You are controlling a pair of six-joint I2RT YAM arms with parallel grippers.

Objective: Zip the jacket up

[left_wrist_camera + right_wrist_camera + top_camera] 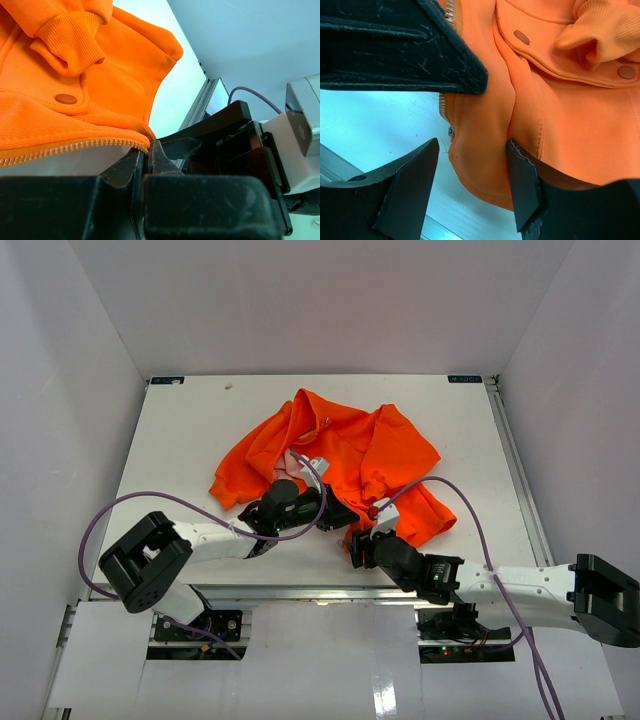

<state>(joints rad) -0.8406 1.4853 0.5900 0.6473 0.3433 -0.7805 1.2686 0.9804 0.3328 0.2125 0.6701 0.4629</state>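
Our left gripper point(148, 156), closest to its lens, has its jaws pressed together on the near hem of the jacket point(340, 455), where the zipper teeth point(75, 146) end. We judge this anchors that edge. Our right gripper point(472, 150) stands half open, straddling a hem fold beside the slider point(451, 132) and clamping nothing yet.

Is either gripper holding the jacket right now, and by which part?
The left gripper pinches the jacket at the end of its zipper edge. The right gripper is open around a fold of hem, gripping nothing.
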